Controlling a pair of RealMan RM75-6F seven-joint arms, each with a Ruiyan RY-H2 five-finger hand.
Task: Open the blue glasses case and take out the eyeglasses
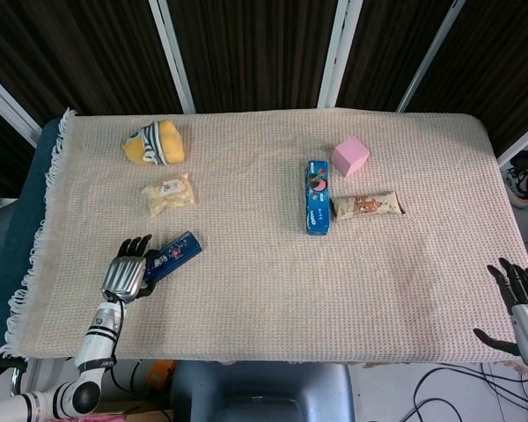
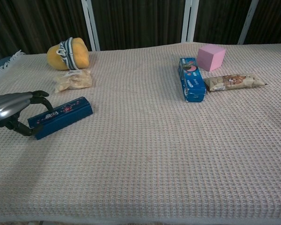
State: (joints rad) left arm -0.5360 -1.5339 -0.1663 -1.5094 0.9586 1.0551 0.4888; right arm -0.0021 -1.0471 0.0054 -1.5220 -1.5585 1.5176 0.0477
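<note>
Right hand (image 1: 524,309): at the cloth's near edge, 5 o'clock, fingers spread wide, holding nothing
Left hand (image 2: 11,108): at 8 o'clock, fingers curved around the case's near end; whether they grip it I cannot tell
Case (image 2: 61,116): closed, flat on the cloth (image 2: 145,159), slanting away toward 2 o'clock
Cookie box (image 2: 191,78): far, 1 o'clock
Snack bar (image 2: 234,81): just right of it
Pink cube (image 2: 210,56): behind those
Wrapped snack (image 2: 73,79): 10 o'clock
Plush (image 2: 68,53): farthest, 11 o'clock
</note>
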